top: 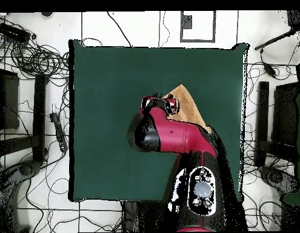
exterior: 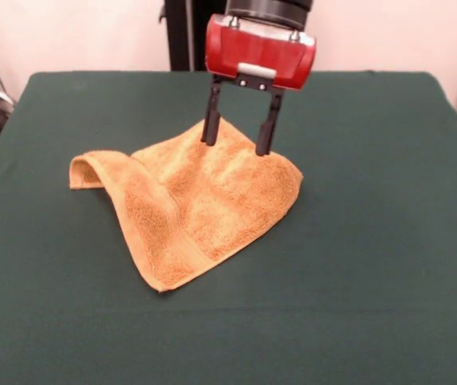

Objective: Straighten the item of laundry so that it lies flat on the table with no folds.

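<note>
Towel (exterior: 192, 208) lies mid-table (exterior: 373, 241), one corner humped up and folded at its left in the front view. Your gripper (exterior: 237, 138) hangs high above the towel, fingers (exterior: 211, 120) spread, tips clear of the cloth.

Towel (exterior: 192, 204) on the counter (exterior: 373, 265), near the middle in the front view, one corner pointing toward the near edge. Left corner humped up off the surface, a ridge running from it across the cloth. Tool (exterior: 237, 134) high above the towel, two fingers (exterior: 211, 122) spread apart, tips clear of the cloth.
</note>
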